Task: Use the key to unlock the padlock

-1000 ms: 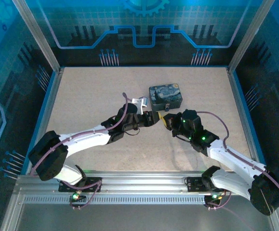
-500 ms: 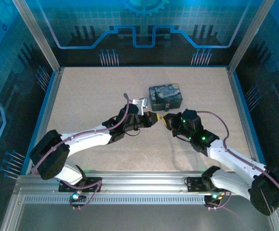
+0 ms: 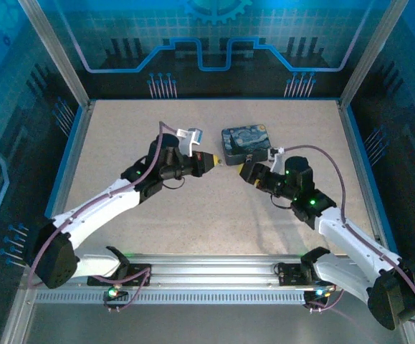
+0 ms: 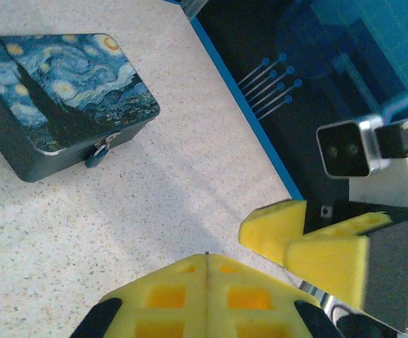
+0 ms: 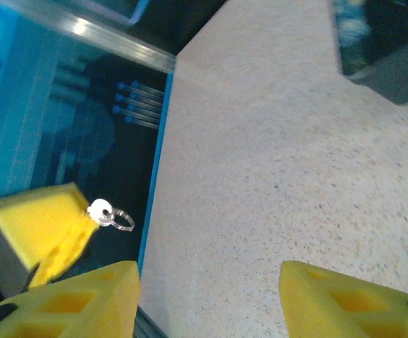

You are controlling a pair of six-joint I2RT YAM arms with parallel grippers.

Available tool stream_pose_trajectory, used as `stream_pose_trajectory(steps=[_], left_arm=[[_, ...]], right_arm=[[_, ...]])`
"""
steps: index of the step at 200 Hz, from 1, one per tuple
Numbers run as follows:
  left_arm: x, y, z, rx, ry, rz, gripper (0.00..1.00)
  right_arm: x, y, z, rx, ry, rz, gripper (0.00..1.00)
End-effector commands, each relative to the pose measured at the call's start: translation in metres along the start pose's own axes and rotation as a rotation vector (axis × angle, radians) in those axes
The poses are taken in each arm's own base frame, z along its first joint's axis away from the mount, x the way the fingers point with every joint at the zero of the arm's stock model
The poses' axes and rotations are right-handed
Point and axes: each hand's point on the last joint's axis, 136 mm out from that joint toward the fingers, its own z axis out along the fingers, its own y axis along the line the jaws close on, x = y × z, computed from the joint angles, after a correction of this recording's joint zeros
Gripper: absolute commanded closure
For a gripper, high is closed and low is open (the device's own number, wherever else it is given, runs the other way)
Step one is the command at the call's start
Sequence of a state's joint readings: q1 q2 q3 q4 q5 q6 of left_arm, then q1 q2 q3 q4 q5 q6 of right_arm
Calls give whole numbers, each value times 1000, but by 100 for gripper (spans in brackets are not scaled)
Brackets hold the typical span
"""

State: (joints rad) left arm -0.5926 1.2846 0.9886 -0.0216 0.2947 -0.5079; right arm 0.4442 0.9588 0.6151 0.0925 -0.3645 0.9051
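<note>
Protruding from the closed left gripper [image 3: 215, 163], seemingly pinched: the key [image 5: 102, 210].

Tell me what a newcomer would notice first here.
The starry-print tin sits mid-table, the small padlock hanging from its front clasp. Near it, the two yellow-fingered grippers face each other: the left gripper pinches the key, the right gripper stands open.

Tin [image 4: 63, 84]: blue-yellow starry swirls. Table [image 4: 84, 232]: beige speckled. Key [image 5: 100, 209]: silvery.
</note>
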Motion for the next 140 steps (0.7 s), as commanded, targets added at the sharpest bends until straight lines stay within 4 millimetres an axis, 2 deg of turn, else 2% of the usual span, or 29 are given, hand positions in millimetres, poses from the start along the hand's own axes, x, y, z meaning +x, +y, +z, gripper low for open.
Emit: stream_pose_trajectory(steps=[1, 31, 51, 84, 140], left_arm=[[13, -16, -24, 42, 132, 171, 100], [15, -37, -38, 126, 193, 278, 100], [18, -54, -43, 212, 233, 314, 100], [20, -68, -45, 290, 274, 334, 100], [19, -72, -47, 309, 273, 348, 100]], right_arm=[[11, 61, -18, -242, 100, -424, 29], [33, 80, -27, -340, 194, -666, 27], [35, 88, -30, -378, 207, -744, 27], [32, 96, -25, -427, 209, -756, 33], [30, 106, -12, -484, 248, -705, 43]])
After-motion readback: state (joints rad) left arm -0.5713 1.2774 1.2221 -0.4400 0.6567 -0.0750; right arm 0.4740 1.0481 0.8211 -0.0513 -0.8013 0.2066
